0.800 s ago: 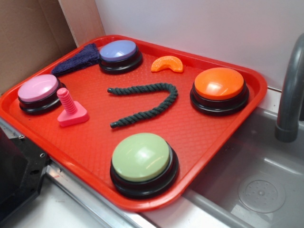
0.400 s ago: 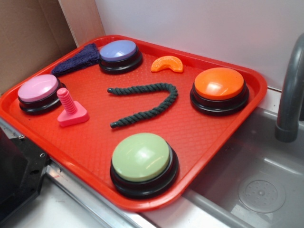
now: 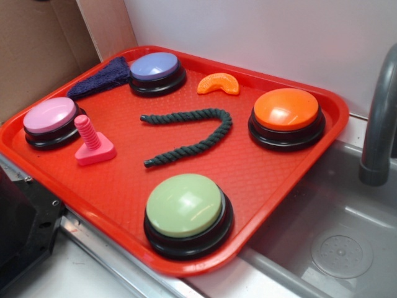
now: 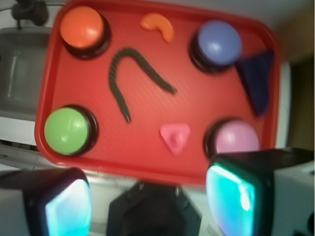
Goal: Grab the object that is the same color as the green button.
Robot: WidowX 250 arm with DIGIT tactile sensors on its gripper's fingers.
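A dark green twisted rope [image 3: 189,133] lies bent in a hook on the middle of the red tray [image 3: 273,180]; the wrist view shows the rope [image 4: 129,73] as an arch. The pale green button [image 3: 184,207] sits at the tray's near edge, and appears as the green button [image 4: 66,131] at lower left from the wrist. My gripper [image 4: 148,201] is open, its two cyan-lit fingers [image 4: 231,199] wide apart with nothing between them. It hovers high above the tray's near edge, well away from the rope. The exterior view does not show the gripper.
On the tray also stand an orange button [image 3: 286,112], a lavender button [image 3: 155,67], a pink button [image 3: 49,116], a pink screw-shaped toy [image 3: 92,144], an orange slice toy [image 3: 218,84] and a dark blue cloth [image 3: 102,79]. A grey sink [image 3: 335,242] and faucet [image 3: 379,118] lie right.
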